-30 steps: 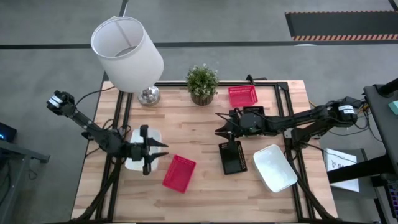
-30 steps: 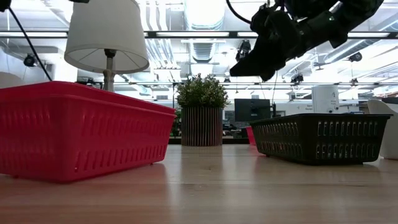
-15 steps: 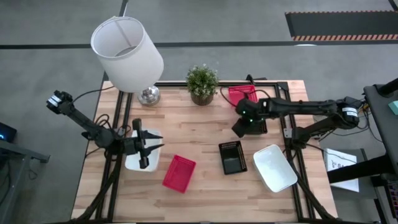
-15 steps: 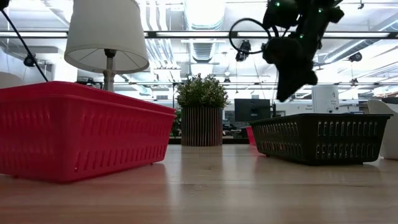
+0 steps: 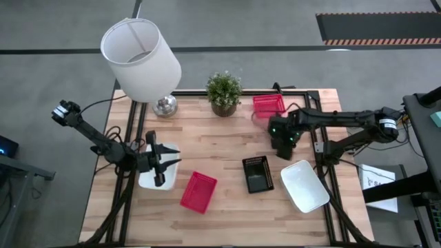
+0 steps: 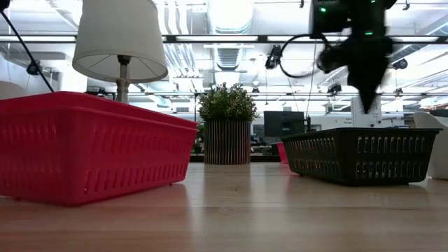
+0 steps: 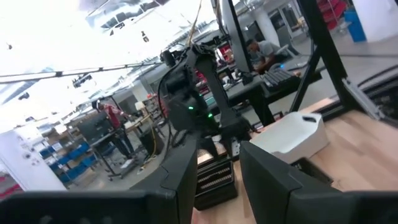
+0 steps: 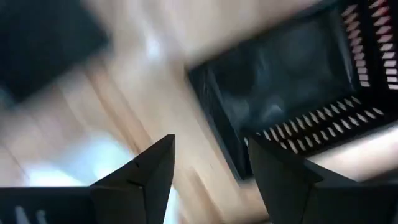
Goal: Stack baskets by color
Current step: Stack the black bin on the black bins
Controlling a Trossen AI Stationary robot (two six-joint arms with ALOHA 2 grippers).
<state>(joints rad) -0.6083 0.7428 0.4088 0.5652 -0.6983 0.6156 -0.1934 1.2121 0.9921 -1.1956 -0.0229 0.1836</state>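
Black baskets (image 5: 258,173): stacked mid-worktop.
Red baskets (image 5: 198,191): still split; another (image 5: 269,105) at far edge.
Right hand (image 5: 284,146): open, empty.
Left hand (image 5: 160,164): spread over white basket (image 5: 146,180), grip unclear.

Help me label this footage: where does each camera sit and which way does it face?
High: overhead, straight down on the table; both arms.
Low: table height, across to the plant; right gripper above.
Left wrist: looks past its fingers at the right arm.
Right wrist: down past its fingers.
All four share the black basket.
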